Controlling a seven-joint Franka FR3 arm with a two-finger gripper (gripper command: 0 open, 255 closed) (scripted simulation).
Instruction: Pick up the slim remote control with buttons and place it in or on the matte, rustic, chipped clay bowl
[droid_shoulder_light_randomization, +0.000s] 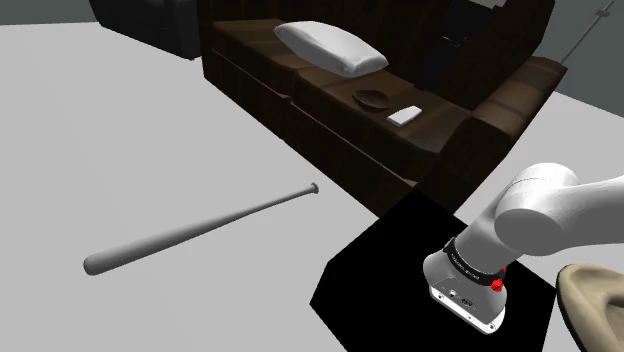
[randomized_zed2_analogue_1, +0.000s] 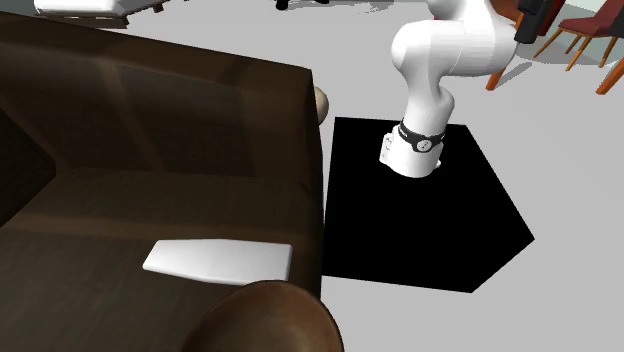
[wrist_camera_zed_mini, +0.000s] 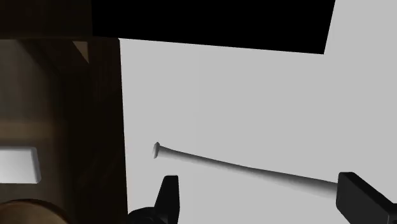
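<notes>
1. The tool (wrist_camera_zed_mini: 257, 191) is wide open. Its two black fingers (wrist_camera_zed_mini: 167, 198) stand far apart and have hold of nothing.
2. Between and beyond the fingers there are a black mat and grey floor (wrist_camera_zed_mini: 254, 95). A pale bat (wrist_camera_zed_mini: 242, 167) lies on it, well below the tool, and has no part in the task.
3. The remote control (wrist_camera_zed_mini: 18, 164), a slim white slab, lies outside the fingers. It is off past the finger that is nearer the dark brown sofa (wrist_camera_zed_mini: 63, 95), on the sofa's seat and beyond its front edge. The tool will likely have to travel sideways over the seat before it goes down.
4. In the shoulder view the remote control (droid_shoulder_light_randomization: 405, 115) lies with its long axis across the seat, front to back. From the wrist view this looks roughly in line with the gap between the fingers. A turn of the wrist will probably be needed so they can close across the narrow width.
5. The bowl (droid_shoulder_light_randomization: 374, 98), brown and shallow, sits just beside the remote control on the same seat. It is on the side toward the white pillow (droid_shoulder_light_randomization: 330, 47), so the carry should be short.
</notes>
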